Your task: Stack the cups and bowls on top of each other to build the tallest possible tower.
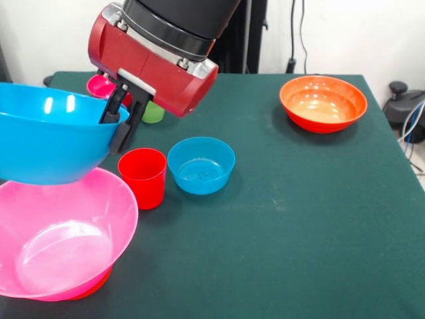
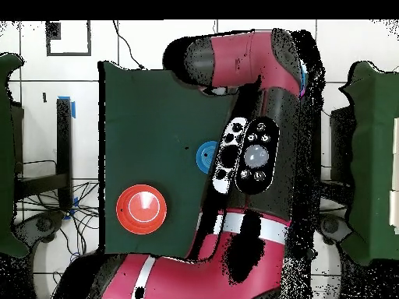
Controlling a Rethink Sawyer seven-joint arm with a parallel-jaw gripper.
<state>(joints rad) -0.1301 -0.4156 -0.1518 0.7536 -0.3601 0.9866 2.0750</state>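
Hand [image 1: 121, 119] grips the blue bowl's [image 1: 50, 139] rim above the pink bowl [image 1: 66, 246] at lower left; red cup [image 1: 143, 176], other bowls remain unstacked.

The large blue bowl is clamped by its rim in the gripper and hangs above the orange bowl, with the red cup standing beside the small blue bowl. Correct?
Not quite. In the front view the gripper holds the large blue bowl by its rim above the hot-pink bowl, not the orange bowl, which sits alone across the table. The red cup does stand beside the small blue bowl.

A lab: cloth-covered table [image 1: 299, 199], loose cables [image 1: 297, 33], tiled floor [image 2: 31, 86].
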